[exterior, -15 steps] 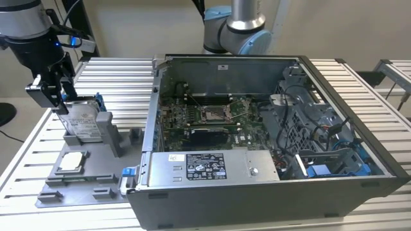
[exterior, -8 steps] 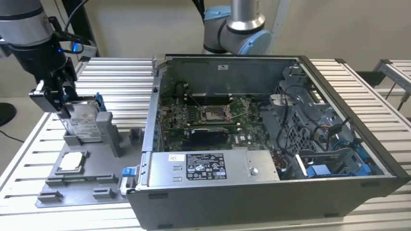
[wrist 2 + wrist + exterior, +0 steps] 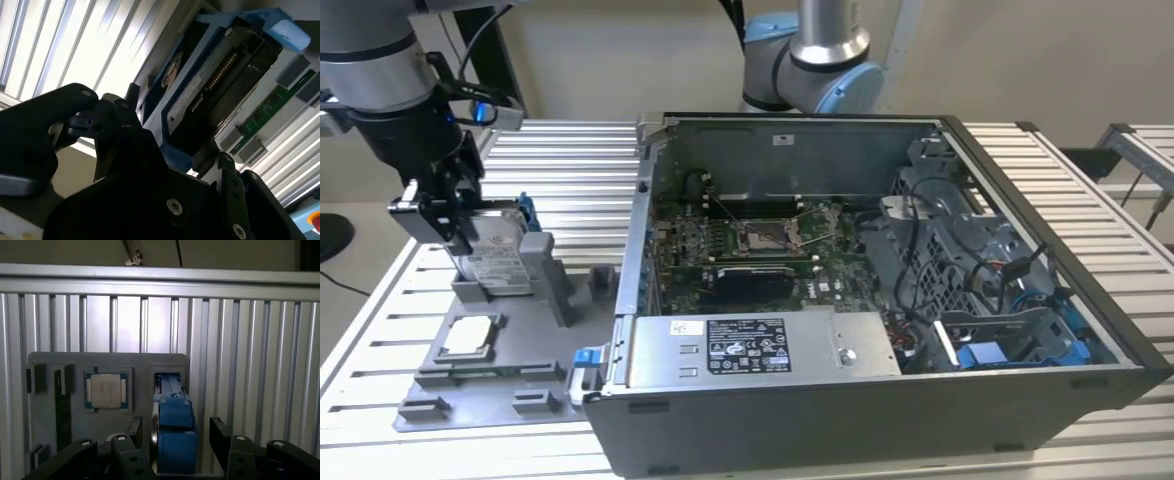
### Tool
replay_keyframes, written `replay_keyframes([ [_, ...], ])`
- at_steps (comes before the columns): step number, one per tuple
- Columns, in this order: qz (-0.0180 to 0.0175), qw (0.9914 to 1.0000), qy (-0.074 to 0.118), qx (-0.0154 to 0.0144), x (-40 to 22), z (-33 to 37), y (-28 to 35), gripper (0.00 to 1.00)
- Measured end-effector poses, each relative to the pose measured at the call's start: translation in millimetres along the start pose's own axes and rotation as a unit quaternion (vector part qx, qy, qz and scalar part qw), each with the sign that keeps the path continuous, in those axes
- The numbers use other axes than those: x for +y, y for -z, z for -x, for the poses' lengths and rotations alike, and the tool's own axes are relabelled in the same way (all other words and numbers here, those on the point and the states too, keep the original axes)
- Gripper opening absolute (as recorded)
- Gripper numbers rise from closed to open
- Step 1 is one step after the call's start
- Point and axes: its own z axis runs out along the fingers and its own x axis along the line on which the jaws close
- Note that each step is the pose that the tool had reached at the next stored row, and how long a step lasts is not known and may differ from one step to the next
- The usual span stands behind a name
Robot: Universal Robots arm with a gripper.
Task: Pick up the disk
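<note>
The disk (image 3: 496,258) stands on edge in a slot of the grey tray (image 3: 531,352) on the desk (image 3: 367,425). The jaws are apart, one on either side of its blue frame (image 3: 174,422), not touching. A good grip likely needs them centred and square to the flat faces.

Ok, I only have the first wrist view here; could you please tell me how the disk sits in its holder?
Observer: In the exterior view the disk stands on edge in a slot of the grey fixture, white label showing.
Operator: Thank you; what is on its other face?
Observer: In the second wrist view that face is dark, and a row of contacts is on the narrow top edge.
Operator: And beside the fixture?
Observer: An open computer case, at the exterior view's right of it.
</note>
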Motion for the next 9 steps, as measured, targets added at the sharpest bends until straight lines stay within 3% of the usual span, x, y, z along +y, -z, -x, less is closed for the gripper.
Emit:
replay_keyframes([
  [9,-0.0015,1.0,0.0,0.0001,0.3,-0.1,-10.4,1.0],
])
